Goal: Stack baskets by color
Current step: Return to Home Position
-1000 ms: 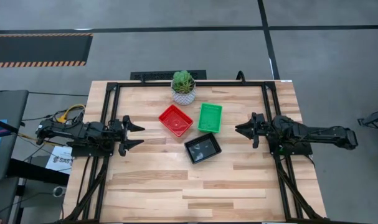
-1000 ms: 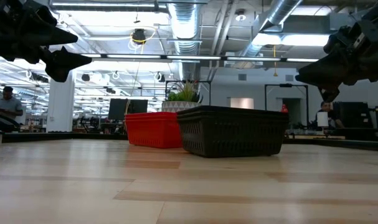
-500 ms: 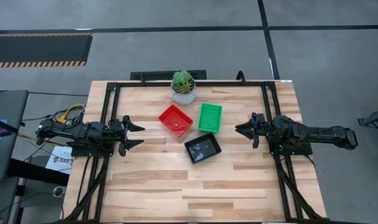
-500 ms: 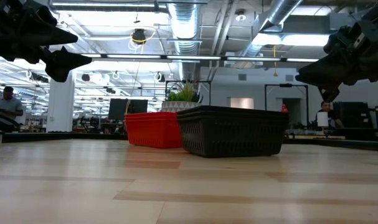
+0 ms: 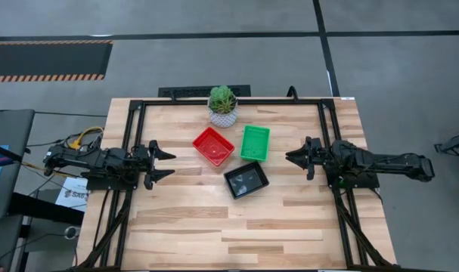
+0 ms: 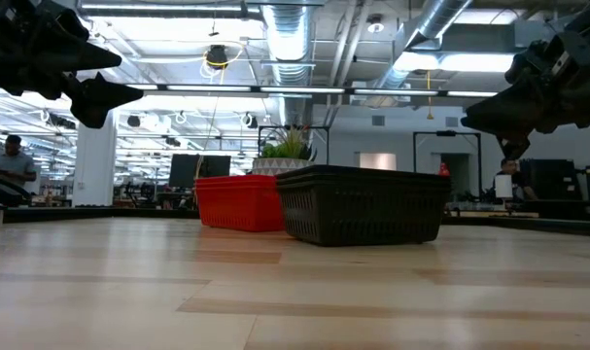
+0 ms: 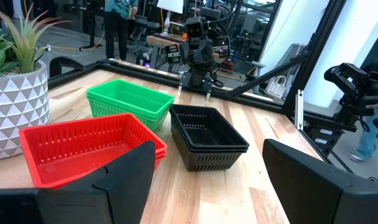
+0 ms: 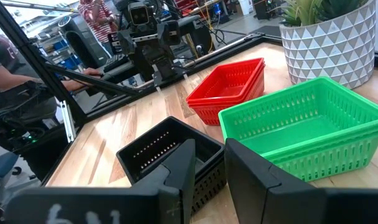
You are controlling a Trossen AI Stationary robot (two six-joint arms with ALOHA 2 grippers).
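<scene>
Three stacks of baskets stand on their bottoms mid-table: red (image 5: 213, 146), green (image 5: 255, 143) and black (image 5: 246, 179), the black one nearest the front edge. In the left wrist view the red (image 7: 83, 149) and black (image 7: 207, 134) ones each show more than one rim, nested. My left gripper (image 5: 171, 164) hovers open at the table's left, pointing level toward the baskets, well short of them. My right gripper (image 5: 291, 159) hovers at the right, also level, its fingers (image 8: 179, 171) a narrow gap apart, with nothing between them.
A green plant in a white patterned pot (image 5: 222, 106) stands at the table's far edge, just behind the red and green baskets. Bare wood (image 5: 237, 227) runs along the table's near half. A black frame borders the table (image 5: 138, 106).
</scene>
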